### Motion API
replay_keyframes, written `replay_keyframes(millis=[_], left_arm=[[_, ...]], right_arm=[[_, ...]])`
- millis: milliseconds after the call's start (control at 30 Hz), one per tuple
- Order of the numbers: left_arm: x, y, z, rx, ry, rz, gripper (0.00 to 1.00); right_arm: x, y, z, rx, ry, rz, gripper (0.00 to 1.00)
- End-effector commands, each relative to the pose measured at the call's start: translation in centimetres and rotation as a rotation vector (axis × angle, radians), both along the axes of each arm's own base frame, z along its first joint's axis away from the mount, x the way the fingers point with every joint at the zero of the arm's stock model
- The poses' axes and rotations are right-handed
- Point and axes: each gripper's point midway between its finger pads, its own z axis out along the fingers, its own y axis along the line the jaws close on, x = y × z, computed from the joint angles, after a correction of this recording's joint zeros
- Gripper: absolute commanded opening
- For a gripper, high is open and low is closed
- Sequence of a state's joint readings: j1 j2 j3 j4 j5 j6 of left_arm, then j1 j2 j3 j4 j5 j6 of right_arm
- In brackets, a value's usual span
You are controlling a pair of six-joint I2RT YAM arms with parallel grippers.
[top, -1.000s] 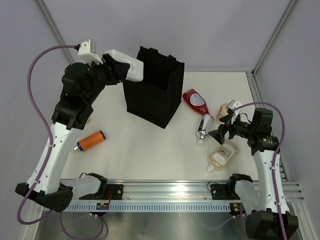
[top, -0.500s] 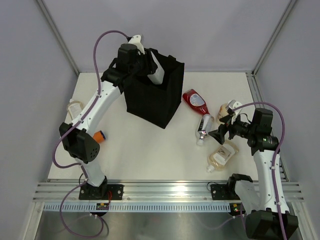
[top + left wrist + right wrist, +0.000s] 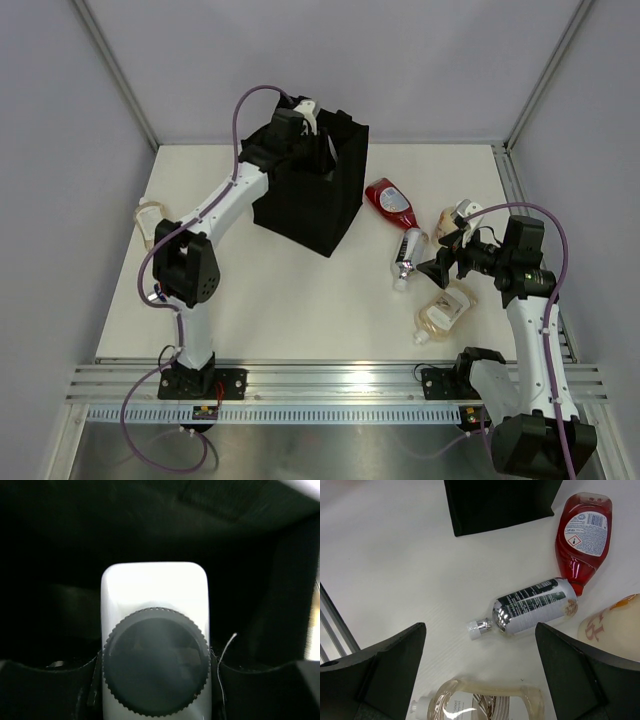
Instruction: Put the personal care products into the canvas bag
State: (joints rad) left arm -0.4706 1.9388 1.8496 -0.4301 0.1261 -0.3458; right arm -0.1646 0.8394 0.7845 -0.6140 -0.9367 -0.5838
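White table [image 3: 300, 300], grey walls behind. Left gripper [image 3: 156, 685]: fingers [image 3: 47, 690] clamped on white bottle [image 3: 154, 592] with dark ribbed cap, down in mouth of black canvas bag [image 3: 310, 205] (wrist view shows dark fabric all round). Right gripper [image 3: 480, 675]: jaws spread wide, empty, hanging over silver tube [image 3: 532, 605]. Red squeeze bottle [image 3: 582, 537] just beside tube's far end. Amber pouch [image 3: 485, 700] with white cap lies nearer. Second amber bottle [image 3: 610, 625] at right. Another amber bottle [image 3: 150, 215] at table's left edge, well apart from bag.

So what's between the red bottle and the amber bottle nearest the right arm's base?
The silver bottle, on its side, clearest in the right wrist view.
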Motion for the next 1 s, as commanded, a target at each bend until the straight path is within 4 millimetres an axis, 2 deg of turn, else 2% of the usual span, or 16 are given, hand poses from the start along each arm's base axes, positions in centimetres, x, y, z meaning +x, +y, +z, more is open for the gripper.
replay_keyframes(millis=[0,33,100,167,300,367,500,533,600,667,767,833,867,900,933,967], left_arm=[[1.3,-2.9,4.7,-0.135,-0.159,-0.089,0.43],[1.3,-3.1,4.2,-0.133,-0.153,-0.095,0.46],[1.4,-3.4,3.1,-0.133,-0.128,-0.105,0.66],[1.4,-3.6,2.5,-0.134,-0.117,-0.116,0.72],[1.0,-3.7,3.2,-0.141,-0.134,-0.134,0.99],[0.9,-3.4,3.6,-0.127,-0.148,-0.134,0.99],[0.0,-2.8,6.3,-0.122,-0.21,-0.149,0.99],[-0.5,-2.5,8.2,-0.124,-0.251,-0.155,0.99],[-1.1,-1.8,10.2,-0.124,-0.294,-0.149,0.99],[-2.3,-0.8,13.4,-0.122,-0.361,-0.141,0.99],[-3.9,1.2,17.1,-0.111,-0.433,-0.111,0.99],[-5.0,2.4,18.1,-0.099,-0.447,-0.095,0.99],[-6.4,3.5,19.9,-0.106,-0.478,-0.077,0.99],[-6.8,4.3,19.4,-0.088,-0.467,-0.056,0.99],[-7.6,5.0,19.1,-0.069,-0.457,-0.05,0.99],[-9.4,6.5,20.7,-0.065,-0.487,-0.019,0.99]], right_arm=[[0.1,0.0,0.1,0.0,-0.017,0.016,1.0],[0.1,0.0,0.0,0.0,-0.014,0.017,1.0],[0.2,0.0,-0.2,0.0,-0.009,0.014,0.99],[0.3,-0.1,-0.2,-0.001,-0.006,0.011,0.99],[0.4,-0.2,-0.4,-0.003,0.006,0.003,1.0],[0.4,-0.2,-0.6,-0.002,0.013,0.001,0.99],[0.6,-0.4,0.1,-0.007,0.008,-0.012,1.0],[0.5,-0.4,0.4,-0.008,0.008,-0.015,0.99],[0.8,-0.6,1.9,-0.012,-0.019,-0.03,0.99],[1.1,-0.8,2.8,-0.005,-0.002,-0.055,1.0],[2.7,-1.9,5.8,0.002,0.008,-0.159,0.99],[4.3,-3.5,6.4,0.025,0.054,-0.315,0.99],[5.2,-4.3,6.4,0.041,0.084,-0.394,0.99],[6.4,-6.5,6.5,0.022,0.088,-0.54,0.99],[7.3,-7.6,6.9,0.084,0.108,-0.667,1.0],[8.0,-8.6,6.5,0.101,0.124,-0.741,1.0]])
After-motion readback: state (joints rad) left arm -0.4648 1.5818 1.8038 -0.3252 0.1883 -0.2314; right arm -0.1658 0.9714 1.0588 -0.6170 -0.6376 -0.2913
